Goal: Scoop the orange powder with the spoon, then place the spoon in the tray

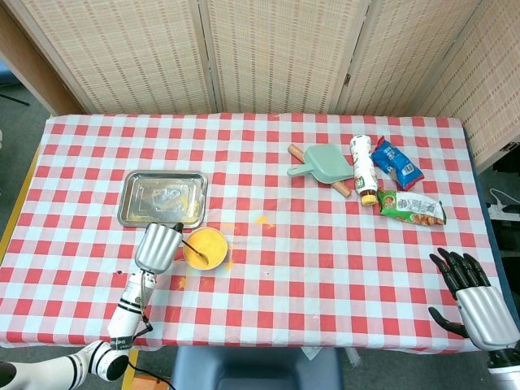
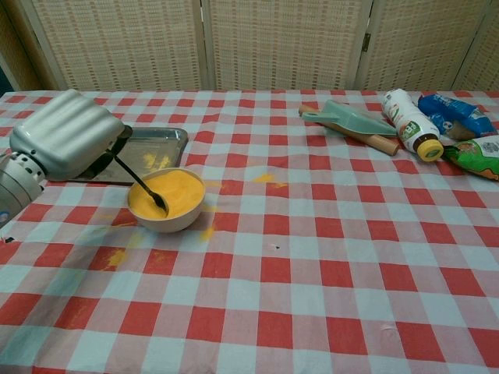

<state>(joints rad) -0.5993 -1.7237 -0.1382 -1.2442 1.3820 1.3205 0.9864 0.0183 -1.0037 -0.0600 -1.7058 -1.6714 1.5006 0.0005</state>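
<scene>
The left robot hand (image 2: 66,144) pinches the thin black spoon (image 2: 143,187), its tip sunk in the orange powder in the small round cream bowl (image 2: 187,220) just before the shiny steel tray (image 2: 173,137), so lifting level should avoid spills.

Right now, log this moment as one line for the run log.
left hand: holds spoon | spoon tip: in bowl of orange powder | tray: no spoon | right hand: open, idle
</scene>
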